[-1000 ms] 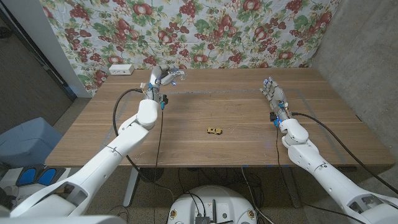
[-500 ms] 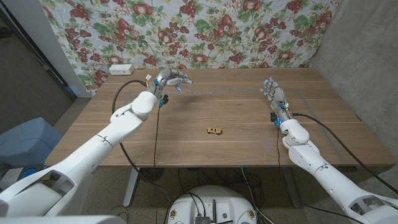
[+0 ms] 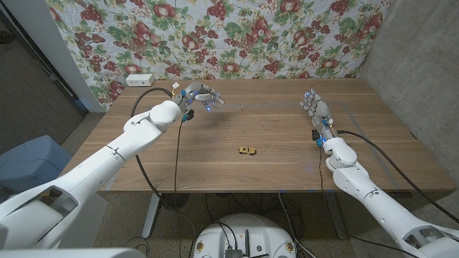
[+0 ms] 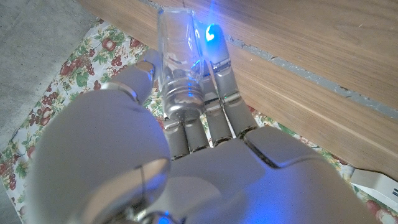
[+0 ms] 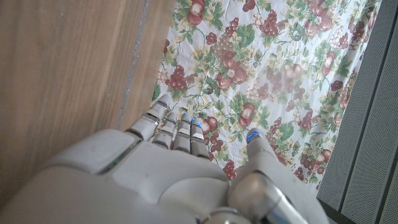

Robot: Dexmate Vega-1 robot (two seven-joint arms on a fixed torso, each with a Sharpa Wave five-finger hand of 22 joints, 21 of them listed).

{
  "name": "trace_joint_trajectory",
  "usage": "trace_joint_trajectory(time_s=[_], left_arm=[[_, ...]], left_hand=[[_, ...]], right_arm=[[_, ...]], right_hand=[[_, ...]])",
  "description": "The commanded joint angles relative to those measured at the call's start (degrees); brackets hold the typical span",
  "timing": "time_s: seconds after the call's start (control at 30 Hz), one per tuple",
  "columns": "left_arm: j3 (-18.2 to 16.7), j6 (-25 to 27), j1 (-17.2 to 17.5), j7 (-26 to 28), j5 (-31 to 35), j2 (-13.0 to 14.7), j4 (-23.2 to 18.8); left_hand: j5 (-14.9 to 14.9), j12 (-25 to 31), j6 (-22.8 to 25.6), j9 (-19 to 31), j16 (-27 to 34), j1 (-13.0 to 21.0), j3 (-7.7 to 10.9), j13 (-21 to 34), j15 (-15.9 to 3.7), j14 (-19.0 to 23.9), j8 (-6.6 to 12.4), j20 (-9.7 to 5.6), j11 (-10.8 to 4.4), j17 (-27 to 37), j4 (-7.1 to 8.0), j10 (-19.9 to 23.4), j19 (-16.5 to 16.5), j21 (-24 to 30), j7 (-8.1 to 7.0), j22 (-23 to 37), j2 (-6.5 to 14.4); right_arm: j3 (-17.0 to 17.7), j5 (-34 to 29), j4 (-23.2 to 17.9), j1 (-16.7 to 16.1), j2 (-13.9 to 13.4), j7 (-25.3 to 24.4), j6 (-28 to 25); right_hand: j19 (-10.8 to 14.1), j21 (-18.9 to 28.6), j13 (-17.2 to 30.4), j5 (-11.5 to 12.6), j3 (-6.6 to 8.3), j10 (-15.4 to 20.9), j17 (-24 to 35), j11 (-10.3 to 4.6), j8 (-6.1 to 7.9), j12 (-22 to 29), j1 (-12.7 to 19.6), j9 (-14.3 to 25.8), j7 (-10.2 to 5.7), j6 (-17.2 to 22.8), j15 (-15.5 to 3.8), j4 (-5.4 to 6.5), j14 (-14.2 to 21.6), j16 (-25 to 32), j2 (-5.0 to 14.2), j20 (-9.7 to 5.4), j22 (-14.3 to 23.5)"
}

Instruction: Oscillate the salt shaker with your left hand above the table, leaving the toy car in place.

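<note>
left hand (image 3: 200, 95) swung rightward, gripping salt shaker (image 4: 180, 59)

Left arm stretched far forward, left hand (image 3: 199, 94) raised with fingers (image 4: 214, 106) curled around the shaker (image 4: 180, 62); right hand (image 3: 315, 109) also raised — fingers together, holding nothing.

Clear glass salt shaker (image 4: 180, 53) with metal cap; matt wooden table (image 3: 272, 125); matt silver-grey fingers (image 4: 217, 99)
</note>
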Motion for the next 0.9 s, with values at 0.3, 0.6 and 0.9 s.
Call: trace_joint_trajectory(time_s=[0.3, 0.6, 0.9], left_arm=[[-3.1, -12.6, 6.1, 17.4, 4.2, -5.3, 2.9], [-5.6, -23.3, 9.3, 29.8, 7.3, -11.6, 7.5], [-7.1, -28.8, 10.4, 35.5, 9.2, -15.4, 10.3]], left_hand=[[0.2, 0.4, 0.1, 0.3, 0.3, 8.9, 3.84, 0.2, -18.07, 17.6, -0.03, -9.04, -0.11, 0.2, 3.39, 0.4, -5.0, 0.5, -0.18, -0.1, 9.3], [0.2, 0.4, 0.1, 0.3, 0.4, 8.8, 3.86, 0.2, -18.08, 17.7, -0.03, -9.04, -0.13, 0.2, 3.39, 0.4, -5.1, 0.8, -0.32, -0.1, 9.3], [0.2, 0.3, 0.1, 0.3, 0.4, 8.8, 3.88, 0.2, -18.08, 17.7, -0.04, -9.08, -0.26, 0.2, 3.34, 0.3, -5.3, 1.1, -0.37, -0.1, 9.2]], right_arm=[[0.3, -0.2, -1.2, -0.8, -0.6, -0.6, -0.4], [0.4, -0.1, -1.5, -1.1, -0.8, -0.5, -0.4], [0.4, -0.1, -1.7, -1.3, -0.8, -0.6, -0.5]], right_hand=[[0.7, 0.4, -0.1, 0.1, 0.04, 0.4, -0.1, 0.0, 0.37, 0.3, -0.5, 0.0, 0.23, 0.5, 0.27, -0.19, 0.4, 0.5, -0.01, 0.23, 0.1], [0.7, 0.4, -0.1, 0.1, 0.01, 0.4, -0.2, 0.02, 0.41, 0.2, -0.6, 0.0, 0.18, 0.6, 0.35, -0.27, 0.5, 0.6, 0.09, 0.27, 0.1], [0.8, 0.4, -0.1, 0.1, -0.01, 0.4, -0.3, 0.09, 0.4, 0.2, -0.6, 0.0, 0.18, 0.6, 0.4, -0.36, 0.5, 0.6, 0.18, 0.3, 0.1]])
